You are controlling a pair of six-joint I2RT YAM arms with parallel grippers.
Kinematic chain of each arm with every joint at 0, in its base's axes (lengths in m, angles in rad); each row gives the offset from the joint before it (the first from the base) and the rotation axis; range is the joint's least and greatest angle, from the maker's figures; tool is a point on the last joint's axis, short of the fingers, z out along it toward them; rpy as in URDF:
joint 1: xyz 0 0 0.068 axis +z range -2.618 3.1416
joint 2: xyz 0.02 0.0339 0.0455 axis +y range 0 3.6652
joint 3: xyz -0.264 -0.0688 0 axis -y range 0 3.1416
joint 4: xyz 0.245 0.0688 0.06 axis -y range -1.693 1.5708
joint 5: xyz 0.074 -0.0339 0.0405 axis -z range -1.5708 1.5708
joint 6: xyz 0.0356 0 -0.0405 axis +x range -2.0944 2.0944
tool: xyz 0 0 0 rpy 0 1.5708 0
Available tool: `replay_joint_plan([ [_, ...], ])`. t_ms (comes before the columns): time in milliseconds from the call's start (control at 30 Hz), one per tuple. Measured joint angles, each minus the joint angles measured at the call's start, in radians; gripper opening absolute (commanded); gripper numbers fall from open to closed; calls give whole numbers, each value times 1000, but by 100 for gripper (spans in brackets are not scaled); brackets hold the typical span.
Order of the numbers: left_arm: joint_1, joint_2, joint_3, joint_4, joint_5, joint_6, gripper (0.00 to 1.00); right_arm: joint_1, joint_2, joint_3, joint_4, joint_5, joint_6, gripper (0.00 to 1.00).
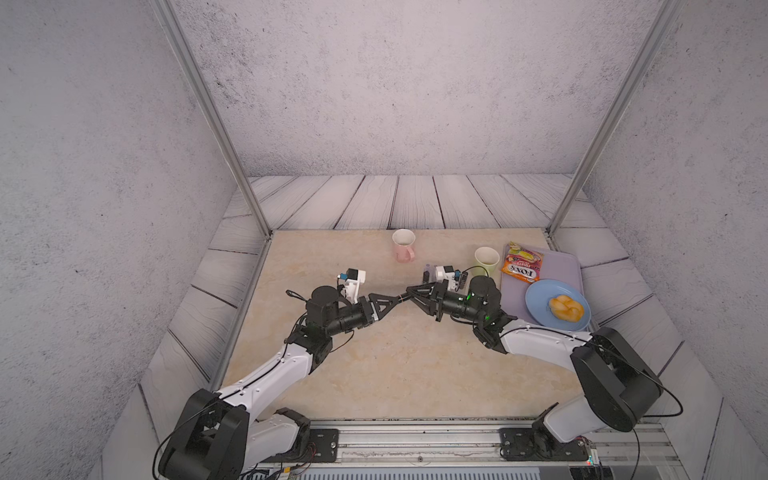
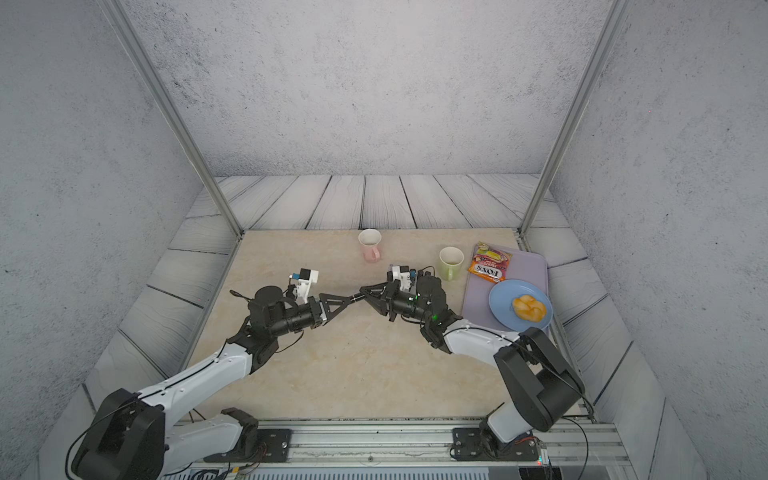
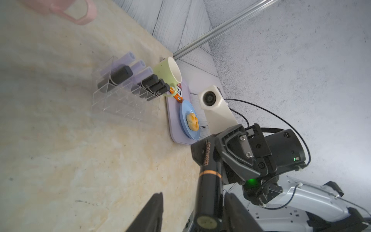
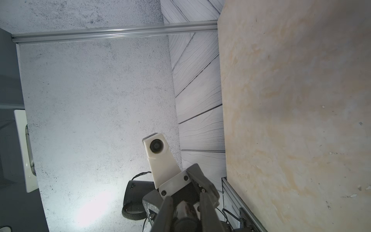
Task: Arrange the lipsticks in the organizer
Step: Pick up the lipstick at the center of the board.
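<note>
The left pincer [image 3: 194, 194] is released. Its two jaws stand apart on either side of a black lipstick [image 3: 208, 186] with a gold band, and neither appears to touch it. The right pincer [image 3: 207, 150] is clenched on the far, capped end of that tube and carries it roughly level above the middle of the surface [image 1: 374, 365].

This looks like a handover from the left arm to the right. To do it well, the left pincer should draw back straight along the tube, toward 8 o'clock, without brushing it. The right pincer needs a firm hold, since it grips only one end. It must then turn the tube upright before lowering it into a free cell.

In both top views the arms reach in from 7 and 5 o'clock. Their elbows are bent outward, their forearms are low, and their tips meet nose to nose.

The organizer [image 3: 120, 104], a clear gridded tray, sits toward 1 o'clock of the meeting point, just beside a green mug [image 1: 487, 259]. In the top views the right wrist mostly hides it. Seven lipsticks [image 3: 118, 77] appear to stand in it, three lilac and four black, with several cells empty.
</note>
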Motion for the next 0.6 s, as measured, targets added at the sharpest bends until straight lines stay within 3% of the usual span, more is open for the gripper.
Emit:
replay_joint_plan([
  [167, 85, -40, 18, -154, -14, 29, 65, -37, -16, 0, -89, 27, -72, 6],
  [267, 129, -60, 74, -331, -66, 112, 65, -66, -73, 32, -317, 101, -229, 6],
  [400, 138, -74, 145, -538, -151, 248, 64, -71, -134, 185, -665, 338, -551, 4],
  [600, 140, -77, 142, -643, -215, 338, 64, -44, -106, 343, -903, 706, -901, 2],
])
